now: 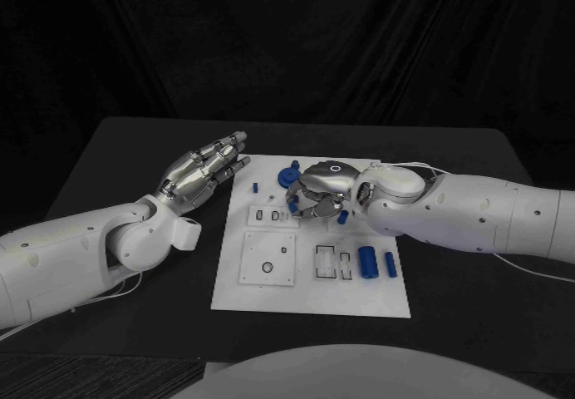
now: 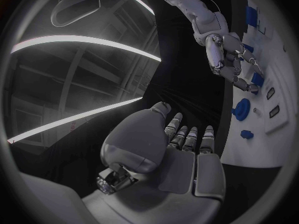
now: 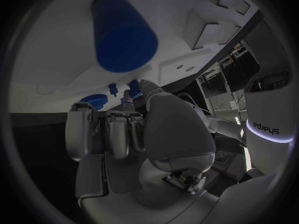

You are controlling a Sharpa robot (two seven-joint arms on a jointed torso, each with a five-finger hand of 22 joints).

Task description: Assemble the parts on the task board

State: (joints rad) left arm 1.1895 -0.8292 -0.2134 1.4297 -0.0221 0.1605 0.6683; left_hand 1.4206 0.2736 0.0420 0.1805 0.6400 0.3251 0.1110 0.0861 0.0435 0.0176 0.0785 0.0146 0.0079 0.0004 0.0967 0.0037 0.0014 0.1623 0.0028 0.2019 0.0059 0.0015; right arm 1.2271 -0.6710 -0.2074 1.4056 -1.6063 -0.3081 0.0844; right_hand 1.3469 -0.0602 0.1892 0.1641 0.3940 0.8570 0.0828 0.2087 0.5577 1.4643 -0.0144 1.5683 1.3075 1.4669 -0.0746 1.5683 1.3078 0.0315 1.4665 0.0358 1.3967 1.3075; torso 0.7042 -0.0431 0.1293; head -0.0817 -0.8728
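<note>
The white flat task board [image 1: 360, 295] is lying in the middle of the black counter [image 1: 479, 291]. Small blue plastic parts are sitting on it. 2 blue cylinders [image 1: 368, 263] are lying side by side near the board's right edge, next to a row of narrow slots. A blue round gear-shaped part [image 1: 287, 176] is sitting near the far edge of the board. A small blue peg [image 1: 255, 188] is lying near the board's left edge.

The right robot hand [image 1: 316, 193] is reaching over the far middle of the board, just beside the gear-shaped part. Its fingers are curling down toward the board. In the left wrist view this robot hand [image 2: 231, 59] is hanging over the board with bent fingers, and a small blue part [image 2: 257, 79] is sitting close by its fingertips. I cannot tell if it is grasping anything.

The left robot hand [image 1: 206, 170] is floating above the counter just left of the board's far corner. Its fingers are stretched out flat and spread, so it is released and grasping nothing.
</note>
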